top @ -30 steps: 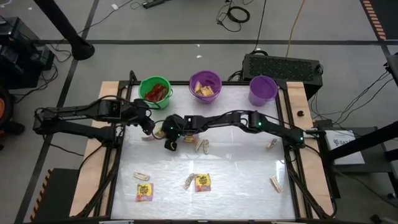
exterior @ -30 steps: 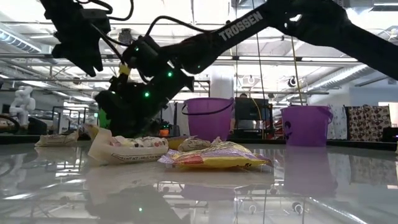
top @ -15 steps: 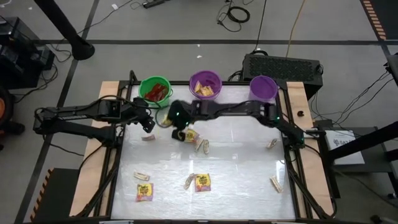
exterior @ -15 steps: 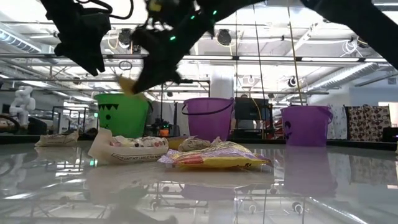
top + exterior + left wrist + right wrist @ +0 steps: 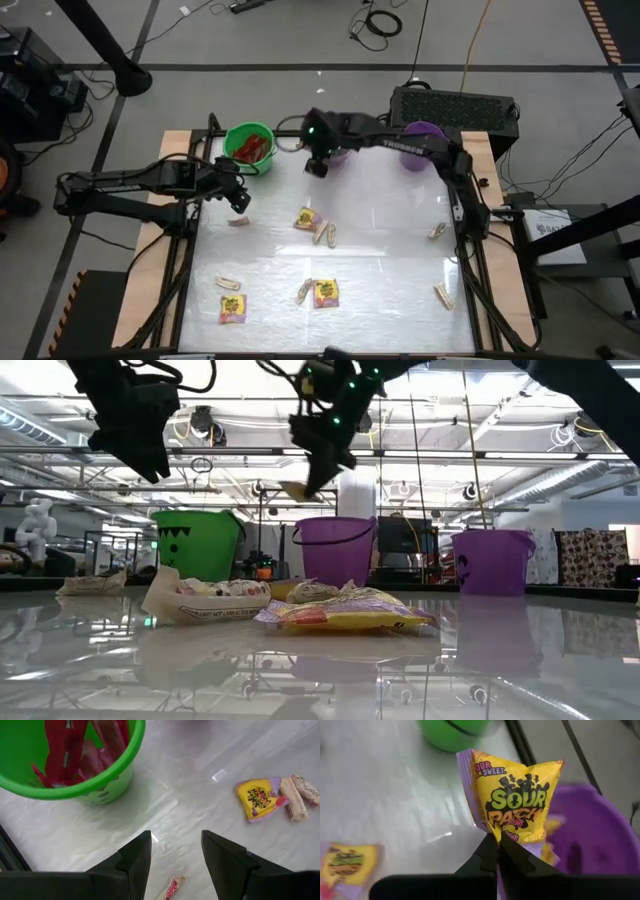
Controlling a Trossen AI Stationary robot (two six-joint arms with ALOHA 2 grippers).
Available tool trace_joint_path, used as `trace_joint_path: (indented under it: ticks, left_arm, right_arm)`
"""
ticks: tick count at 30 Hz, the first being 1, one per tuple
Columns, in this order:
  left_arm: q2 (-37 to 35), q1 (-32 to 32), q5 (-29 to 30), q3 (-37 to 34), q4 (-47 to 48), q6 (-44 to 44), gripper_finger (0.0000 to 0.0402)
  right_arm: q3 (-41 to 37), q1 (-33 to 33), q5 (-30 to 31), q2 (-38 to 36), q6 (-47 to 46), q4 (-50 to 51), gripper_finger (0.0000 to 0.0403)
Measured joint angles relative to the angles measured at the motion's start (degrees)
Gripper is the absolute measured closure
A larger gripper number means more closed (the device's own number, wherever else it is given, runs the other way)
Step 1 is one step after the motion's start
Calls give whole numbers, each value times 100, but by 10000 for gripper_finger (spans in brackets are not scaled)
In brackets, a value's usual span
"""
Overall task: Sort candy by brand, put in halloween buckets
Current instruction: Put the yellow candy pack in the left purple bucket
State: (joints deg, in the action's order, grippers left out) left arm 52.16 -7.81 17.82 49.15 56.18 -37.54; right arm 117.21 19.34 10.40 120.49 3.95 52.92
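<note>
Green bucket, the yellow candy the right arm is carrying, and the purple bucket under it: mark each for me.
green bucket (image 5: 249,146), high view, its red contents
yellow candy (image 5: 517,802), right wrist view, printed front
purple bucket (image 5: 600,835), right wrist view, inner wall

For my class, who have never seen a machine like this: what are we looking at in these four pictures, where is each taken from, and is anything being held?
Two dark robot arms work at a white table, sorting sweets into pails. One picture looks straight down, one looks level across the tabletop, and two come from cameras on the arms' wrists. The right gripper, jaws shut, holds a yellow Sour Patch packet beside the deep purple bucket. The left gripper hangs open near the green bucket, which holds red packets. A lavender bucket stands behind. More yellow packets and tan pieces lie loose on the table.
</note>
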Motion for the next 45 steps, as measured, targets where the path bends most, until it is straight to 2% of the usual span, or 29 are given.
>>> trace_joint_path:
  ticks: [5, 10, 23, 25, 27, 31, 33, 38, 42, 45]
  left_arm:
    - [26, 62, -13, -4, 7, -116, 221]
    - [26, 136, -16, -4, 10, -266, 221]
    - [175, 199, 55, -4, 13, -409, 221]
    - [211, 209, 55, -4, 19, -409, 221]
    - [246, 253, 53, -4, 35, -391, 221]
    - [263, 391, 53, -4, 48, -176, 221]
    - [264, 459, 51, -4, 59, -86, 221]
    - [265, 664, 24, -4, 367, 112, 221]
    - [262, 840, 16, -4, 617, 347, 221]
    - [262, 954, 5, -4, 698, 499, 221]
  right_arm:
    - [2, 585, 25, 31, -80, 375, 403]
    - [7, 882, -25, 39, -381, 393, 394]
    - [11, 1039, -41, 39, -376, 303, 314]
    - [11, 1017, -352, 27, -485, 320, 301]
    - [11, 948, -1057, 11, -697, 251, 291]
    - [17, 527, -2870, 4, -960, 127, 281]
    - [17, 180, -3303, 29, -977, 131, 280]
    - [17, -935, -3456, 41, -911, 401, 280]
    - [17, -1885, -3460, 44, -1198, 446, 280]
    - [17, -2577, -3162, 65, -1469, 371, 280]
